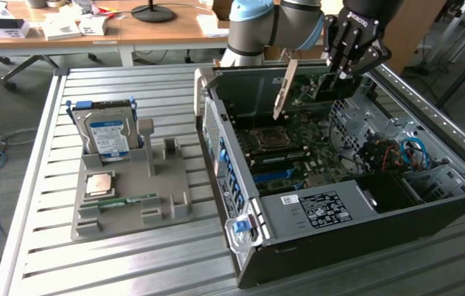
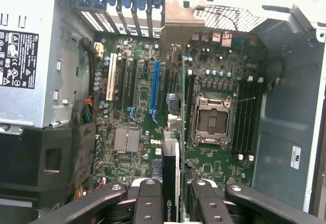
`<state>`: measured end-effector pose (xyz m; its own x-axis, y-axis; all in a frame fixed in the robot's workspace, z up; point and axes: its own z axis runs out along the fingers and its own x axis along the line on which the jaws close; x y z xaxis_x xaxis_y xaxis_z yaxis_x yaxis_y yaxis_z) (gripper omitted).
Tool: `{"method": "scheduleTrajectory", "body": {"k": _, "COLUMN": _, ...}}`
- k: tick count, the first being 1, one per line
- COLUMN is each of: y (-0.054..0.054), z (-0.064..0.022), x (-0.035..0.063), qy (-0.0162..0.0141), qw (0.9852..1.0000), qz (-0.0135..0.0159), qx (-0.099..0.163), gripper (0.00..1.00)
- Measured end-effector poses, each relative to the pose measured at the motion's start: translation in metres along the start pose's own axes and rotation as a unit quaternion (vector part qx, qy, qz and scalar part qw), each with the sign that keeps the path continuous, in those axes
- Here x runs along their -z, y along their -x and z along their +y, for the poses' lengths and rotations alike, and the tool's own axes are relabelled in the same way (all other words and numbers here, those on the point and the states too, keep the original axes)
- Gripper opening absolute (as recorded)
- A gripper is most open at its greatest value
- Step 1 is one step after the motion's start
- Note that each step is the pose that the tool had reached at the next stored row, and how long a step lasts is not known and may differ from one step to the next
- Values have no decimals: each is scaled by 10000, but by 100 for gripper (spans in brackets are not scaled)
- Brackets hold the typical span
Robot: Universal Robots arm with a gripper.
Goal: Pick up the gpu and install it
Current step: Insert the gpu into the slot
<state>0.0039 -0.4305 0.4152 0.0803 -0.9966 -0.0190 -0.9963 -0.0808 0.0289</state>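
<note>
- From my station, the arm [image 1: 286, 28] reads as grey metal housings, rounded at the joints.
- A pale blue cap [image 1: 253, 8] covers one joint.
- The end effector [image 1: 346, 73] is black, with white lettering on its body.
- Its fingers [image 2: 147, 203] are black jointed links, each dotted with round silver pins.

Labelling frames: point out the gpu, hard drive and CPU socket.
gpu [image 2: 171, 178]: wrist view, board's edge.
hard drive [image 1: 109, 137]: exterior view, label face.
CPU socket [image 2: 211, 118]: wrist view, socket centre.
</note>
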Motion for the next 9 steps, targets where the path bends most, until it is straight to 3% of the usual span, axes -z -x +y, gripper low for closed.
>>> {"method": "scheduleTrajectory", "body": {"k": 3, "y": 1, "z": 11, "x": -1, "qy": -32, "qw": 10000, "qz": 3, "qx": 0, "gripper": 26}}
{"method": "scheduleTrajectory", "body": {"k": 9, "y": 1, "z": 11, "x": -2, "qy": -32, "qw": 10000, "qz": 4, "qx": 0, "gripper": 26}}
